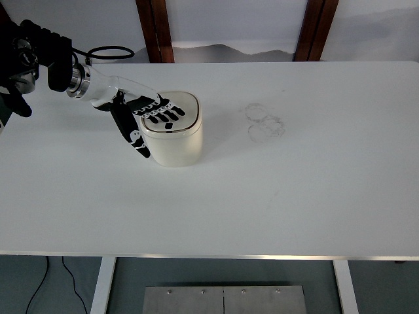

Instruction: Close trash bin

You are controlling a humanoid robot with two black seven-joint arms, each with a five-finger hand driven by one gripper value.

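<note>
Trash bin [174, 134] lid down; left hand [145, 112] flat on top, fingers [167, 115] spread, gripping nothing.

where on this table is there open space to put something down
Bare tabletop runs across the whole near half, between the trash bin and the near edge, and over the right end beyond the faint ring marks. The far left is crowded: the left hand lies flat on the bin's lid, its thumb down the bin's left side.

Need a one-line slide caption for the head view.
Left hand rests flat on the closed trash bin lid.
</note>
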